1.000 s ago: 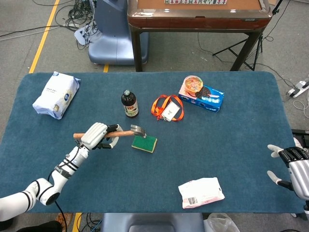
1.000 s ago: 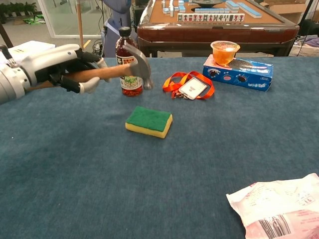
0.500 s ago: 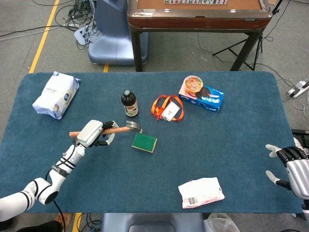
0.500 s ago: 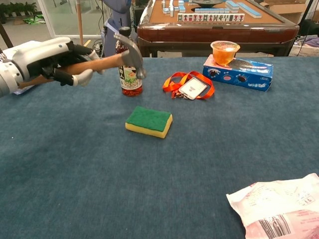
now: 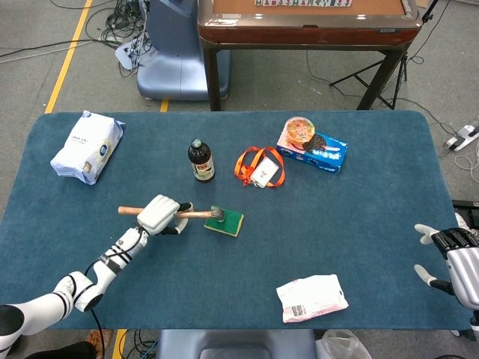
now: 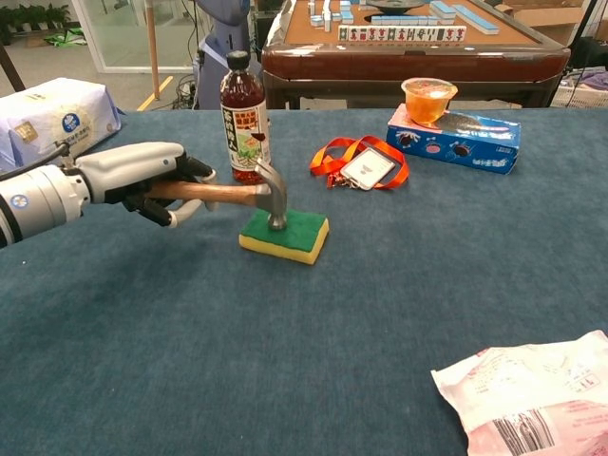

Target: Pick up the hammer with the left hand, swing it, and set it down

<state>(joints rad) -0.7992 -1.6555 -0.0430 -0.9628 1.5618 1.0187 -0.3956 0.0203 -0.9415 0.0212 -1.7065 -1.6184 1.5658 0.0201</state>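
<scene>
Your left robot hand point(image 6: 152, 180) is wrapped around the wooden handle of the hammer point(image 6: 228, 193); fingers curl under the shaft, grip sits mid-handle, butt end pokes out behind the hand in the head view. Hammer position: at about 7 o'clock from the dark bottle point(image 6: 243, 116); steel head point(image 5: 215, 215) rests on, or just above, the far-left corner of the green-and-yellow sponge point(image 6: 285, 234); contact looks likely but you cannot confirm it.

Long axis: roughly level, running 9 o'clock to 3 o'clock across the worktop point(image 5: 359, 224); handle toward 9, head toward 3; striking face turned down, claw up.

Handling judgement: top-heavy, stiff, weight concentrated in the head; smooth wood may twist in the palm under a swing, so hold firm; a grip nearer the head gives control, nearer the butt gives more swing; the sponge is soft and will yield.

Right robot hand point(image 5: 456, 258): at 4 o'clock off the worktop edge, fingers spread, holding nothing.
</scene>
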